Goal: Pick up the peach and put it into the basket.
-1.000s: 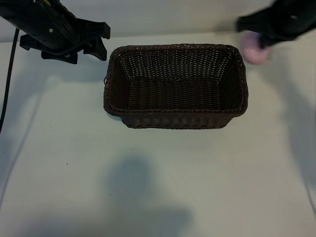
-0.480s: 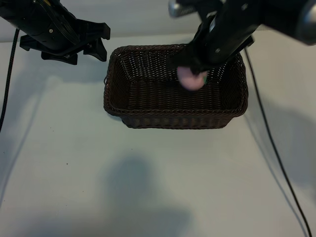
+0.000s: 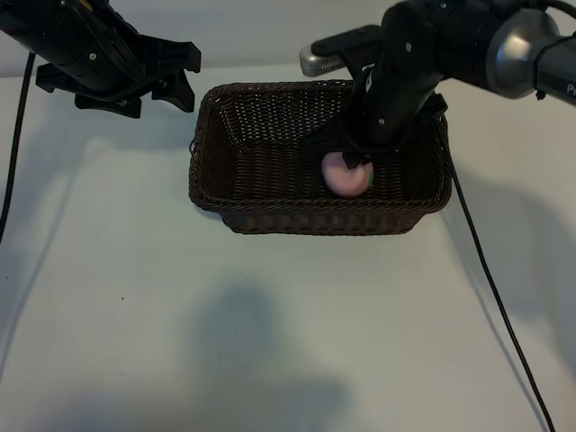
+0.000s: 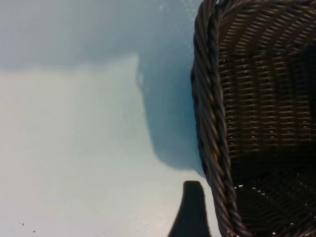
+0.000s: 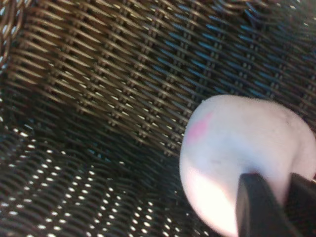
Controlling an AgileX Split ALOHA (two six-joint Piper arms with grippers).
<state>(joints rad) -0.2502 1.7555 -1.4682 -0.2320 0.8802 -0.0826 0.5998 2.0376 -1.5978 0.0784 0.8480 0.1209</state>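
The dark brown wicker basket [image 3: 270, 207] stands at the middle of the table. The pink peach [image 3: 345, 175] is inside it, low in its right half near the front wall. My right gripper [image 3: 360, 158] reaches down into the basket directly over the peach and partly covers it. In the right wrist view the peach [image 5: 232, 148] is at the lower right, close to the woven wall [image 5: 98, 74], with a dark part of the gripper in front of it. My left gripper [image 3: 186, 76] hangs open and empty just outside the basket's far left corner [image 4: 210, 123].
The right arm's cable [image 3: 490, 279] trails over the table to the right of the basket. The left arm's cable [image 3: 13, 153] runs down the left edge. Pale bare tabletop [image 3: 270, 342] lies in front of the basket.
The right arm has swung in from the far right with the peach, passed over the basket's rim and lowered it to the basket's bottom. The left arm has not moved.
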